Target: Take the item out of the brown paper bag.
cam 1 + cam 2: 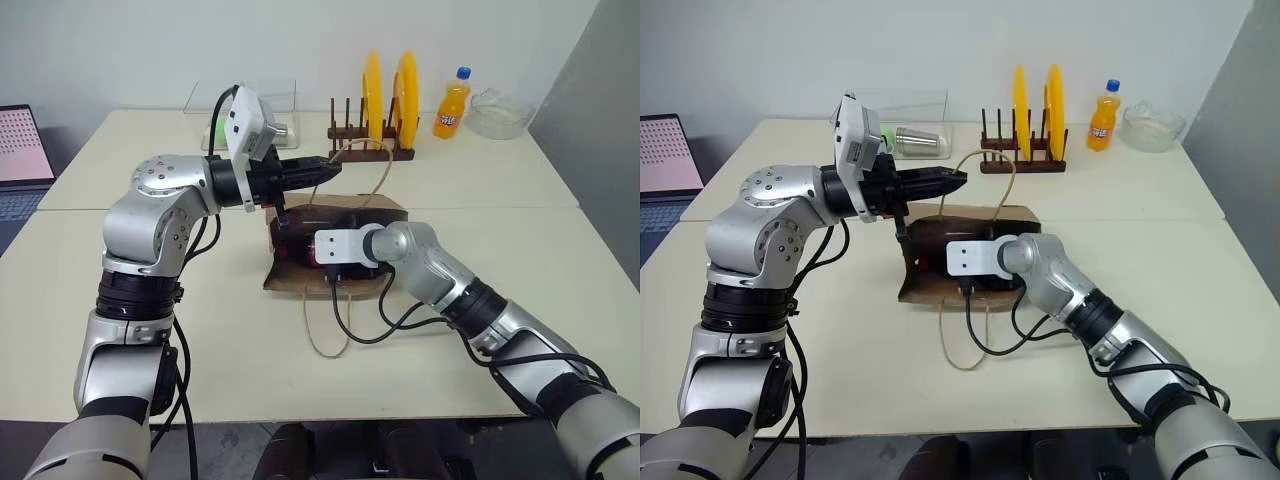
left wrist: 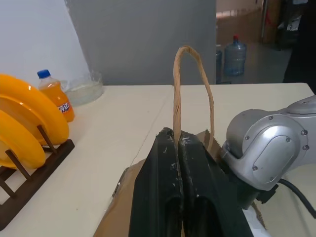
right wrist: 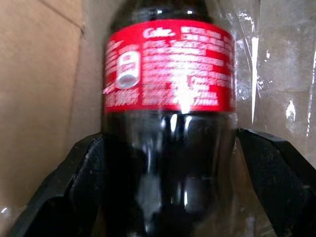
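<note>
The brown paper bag (image 1: 388, 209) lies on its side mid-table, its mouth facing me. My left gripper (image 1: 330, 168) is shut on the bag's upper rope handle (image 2: 190, 55) and holds that loop up above the bag. The item, a dark cola bottle (image 3: 168, 64) with a red label, lies inside the bag. My right gripper (image 3: 169, 138) reaches into the bag's mouth and stands open. Its black fingers (image 3: 276, 177) flank the bottle's lower body, one close on each side. The bottle's cap is out of sight.
A wooden rack with yellow plates (image 1: 390, 95) stands behind the bag. An orange soda bottle (image 1: 452, 105) and a glass bowl (image 1: 500, 112) sit at the far right. A clear box (image 1: 910, 125) holding a metal cup is at the back. The bag's second handle (image 1: 325, 335) lies on the near table.
</note>
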You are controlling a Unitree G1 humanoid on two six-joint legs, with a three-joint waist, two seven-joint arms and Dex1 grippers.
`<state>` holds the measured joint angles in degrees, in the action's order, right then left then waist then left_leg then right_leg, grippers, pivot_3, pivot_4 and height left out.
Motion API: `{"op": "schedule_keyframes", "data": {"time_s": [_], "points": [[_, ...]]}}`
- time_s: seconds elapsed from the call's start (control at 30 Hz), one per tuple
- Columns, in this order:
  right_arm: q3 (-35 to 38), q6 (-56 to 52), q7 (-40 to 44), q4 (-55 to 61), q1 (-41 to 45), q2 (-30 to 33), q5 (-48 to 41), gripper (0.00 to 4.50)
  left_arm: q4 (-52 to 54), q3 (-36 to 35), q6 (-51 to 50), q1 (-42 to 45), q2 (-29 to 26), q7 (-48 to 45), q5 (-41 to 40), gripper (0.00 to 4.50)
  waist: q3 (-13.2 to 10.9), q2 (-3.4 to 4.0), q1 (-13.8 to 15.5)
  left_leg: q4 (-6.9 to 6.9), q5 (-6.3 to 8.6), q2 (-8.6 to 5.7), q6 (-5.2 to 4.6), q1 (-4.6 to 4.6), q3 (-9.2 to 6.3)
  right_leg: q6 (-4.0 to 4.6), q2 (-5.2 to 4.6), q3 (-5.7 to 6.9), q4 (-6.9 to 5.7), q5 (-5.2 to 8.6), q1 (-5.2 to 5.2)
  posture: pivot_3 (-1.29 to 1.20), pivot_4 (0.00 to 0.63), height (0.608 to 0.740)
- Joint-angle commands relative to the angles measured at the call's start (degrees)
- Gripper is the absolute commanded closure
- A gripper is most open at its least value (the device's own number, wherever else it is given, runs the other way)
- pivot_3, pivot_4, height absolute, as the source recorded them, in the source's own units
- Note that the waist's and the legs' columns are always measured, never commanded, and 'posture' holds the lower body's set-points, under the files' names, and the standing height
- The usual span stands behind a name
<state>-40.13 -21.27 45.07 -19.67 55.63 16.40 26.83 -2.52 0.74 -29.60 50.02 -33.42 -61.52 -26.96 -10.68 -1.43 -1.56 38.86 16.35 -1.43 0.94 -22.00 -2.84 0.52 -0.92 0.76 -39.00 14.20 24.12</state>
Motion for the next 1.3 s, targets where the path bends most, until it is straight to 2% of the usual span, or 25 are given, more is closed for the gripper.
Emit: {"op": "schedule_keyframes", "data": {"time_s": [0.03,0.17,0.2,0.4,0.73,1.0,1.3], "points": [[0.0,1.7,0.1,-2.0,0.6,-1.1,1.3,0.43,2.3,-1.6,0.4,1.0,-0.2,0.5,-1.0,4.50,0.0,0.00,-0.1,0.00,0.00,0.00,0.00,0.01,0.00,0.00,0.00,0.00,-0.01,0.00,-0.01,0.00,0.150,0.740],[0.8,2.8,0.9,-0.5,0.2,-1.0,2.1,1.44,2.6,-1.6,0.5,0.5,-0.4,0.6,-0.9,4.50,0.0,0.00,-0.1,0.00,0.01,0.00,-0.02,0.05,0.00,0.00,0.00,0.00,-0.04,0.00,-0.02,0.00,0.150,0.740],[1.1,3.1,1.0,0.0,0.2,-0.9,2.1,1.48,2.5,-1.5,0.6,0.4,-0.4,0.6,-0.8,4.50,0.0,0.00,-0.1,0.00,0.01,0.00,-0.02,0.05,-0.01,0.00,0.00,0.00,-0.04,0.00,-0.02,0.00,0.150,0.740],[2.9,4.9,3.0,7.0,-0.1,1.2,1.9,1.48,2.6,-1.2,1.1,0.0,-0.4,1.0,-0.2,4.50,0.0,0.00,-0.1,0.00,-0.02,0.00,0.04,-0.02,0.00,0.00,0.00,-0.01,-0.01,0.00,0.02,0.00,0.150,0.740],[8.4,-2.2,13.0,29.6,-5.4,6.9,-3.0,1.48,1.4,-0.5,3.2,-0.5,0.0,1.6,1.7,4.50,0.0,0.01,0.0,-0.02,0.01,0.00,-0.01,-0.08,-0.05,0.00,0.00,0.02,0.02,0.00,0.06,0.00,0.150,0.740],[12.0,-3.4,16.0,34.1,-6.4,12.9,-5.2,1.48,0.1,-0.2,4.4,-0.4,0.1,1.0,2.2,4.50,0.0,0.01,0.0,0.02,0.01,0.00,-0.01,-0.07,-0.04,-0.01,0.00,0.03,0.01,0.00,0.04,0.00,0.150,0.740],[18.1,-5.0,19.9,39.7,-5.9,15.8,-13.7,1.48,-1.0,-0.1,5.4,-0.2,0.3,0.8,2.7,4.50,0.0,0.01,-0.1,0.00,0.01,0.00,-0.01,-0.07,-0.03,-0.01,0.00,0.02,0.02,0.00,0.05,0.00,0.150,0.740]]}}
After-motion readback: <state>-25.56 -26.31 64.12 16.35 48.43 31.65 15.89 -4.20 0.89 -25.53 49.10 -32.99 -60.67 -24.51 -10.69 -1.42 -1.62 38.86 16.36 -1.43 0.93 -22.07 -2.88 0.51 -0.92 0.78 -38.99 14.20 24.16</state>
